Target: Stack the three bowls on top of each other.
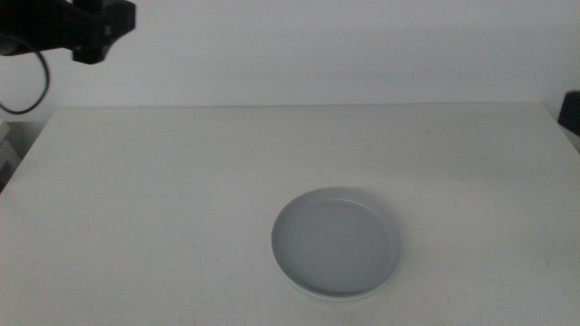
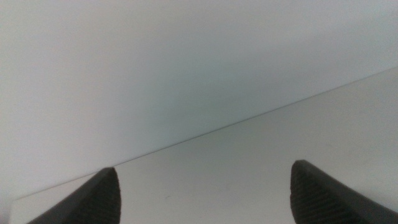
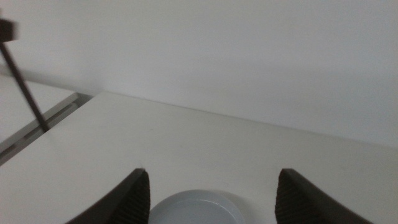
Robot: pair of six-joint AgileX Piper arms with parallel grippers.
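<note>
A grey-blue bowl (image 1: 335, 240) sits on the white table (image 1: 163, 199), near the front and a little right of centre. A pale rim (image 1: 337, 296) of another dish shows under its front edge; I cannot tell a separate white or mint green bowl apart. My left gripper (image 2: 204, 168) is open and empty, raised high at the table's far left corner, where its arm (image 1: 91, 27) shows. My right gripper (image 3: 212, 171) is open and empty, held above the table with the grey-blue bowl (image 3: 196, 208) below, between its jaws. Only a dark bit of the right arm (image 1: 571, 110) shows.
A plain white wall (image 1: 317, 45) stands behind the table's far edge. A black cable (image 1: 41, 86) hangs from the left arm at the far left. A thin dark rod (image 3: 25, 87) shows in the right wrist view.
</note>
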